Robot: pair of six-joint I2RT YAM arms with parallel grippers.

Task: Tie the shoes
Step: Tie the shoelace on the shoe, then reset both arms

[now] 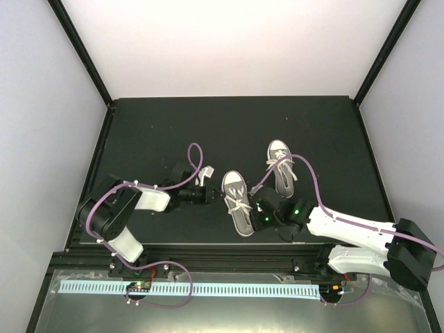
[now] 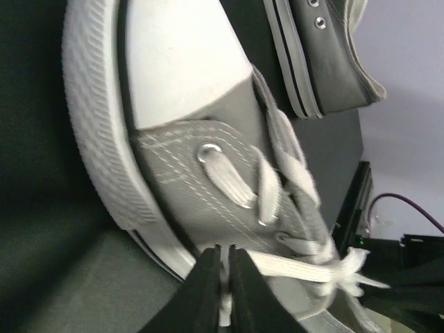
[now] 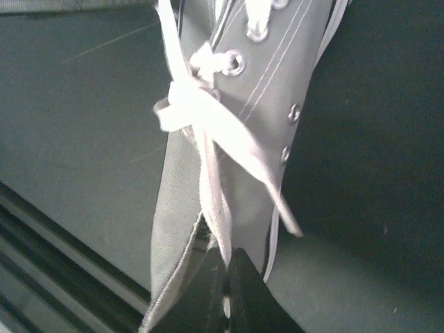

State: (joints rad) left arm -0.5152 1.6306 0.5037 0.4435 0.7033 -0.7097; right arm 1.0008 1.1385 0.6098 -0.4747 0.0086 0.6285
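Grey shoe between left arm and right arm, jaws pinching laces.

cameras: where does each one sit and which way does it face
Top external: above, behind the arms, looking down on table, near shoe, far shoe; left arm, right arm show.
Left wrist: faces near shoe's toe; left gripper shut on a lace.
Right wrist: faces its eyelets; right gripper shut on the other lace.
Shared: wrist views both show its knot.

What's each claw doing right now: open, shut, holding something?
Left gripper: shut on a white lace loop of the near shoe.
Right gripper: shut on that shoe's other lace loop.
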